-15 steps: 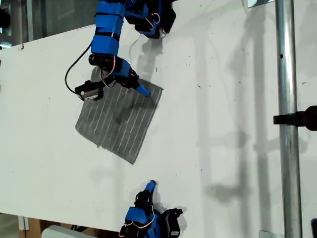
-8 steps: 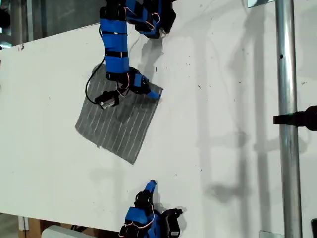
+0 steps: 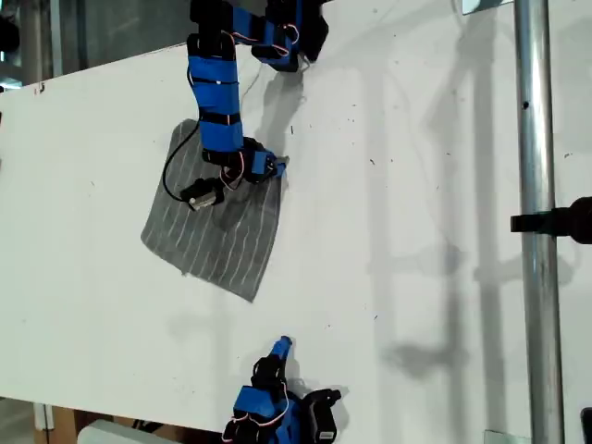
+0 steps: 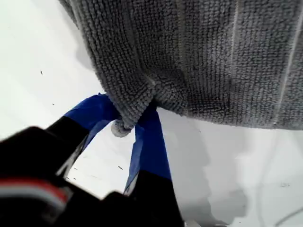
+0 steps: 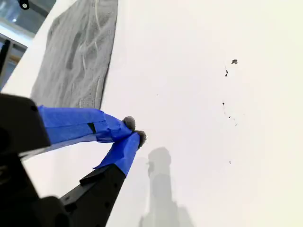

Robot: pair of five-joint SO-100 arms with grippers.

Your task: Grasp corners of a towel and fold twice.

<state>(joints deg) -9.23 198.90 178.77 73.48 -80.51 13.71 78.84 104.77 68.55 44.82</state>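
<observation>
My first gripper (image 4: 127, 124) pinches a corner (image 4: 137, 101) of the towel (image 3: 217, 227). My second gripper (image 5: 135, 131) rests pressed together, well apart on the table (image 3: 416, 185).

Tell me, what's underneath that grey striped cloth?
Around the dark grey striped towel only bare white table shows, and under its lifted corner, pinched by my first gripper, more white table. Whatever lies beneath the flat part is covered.
</observation>
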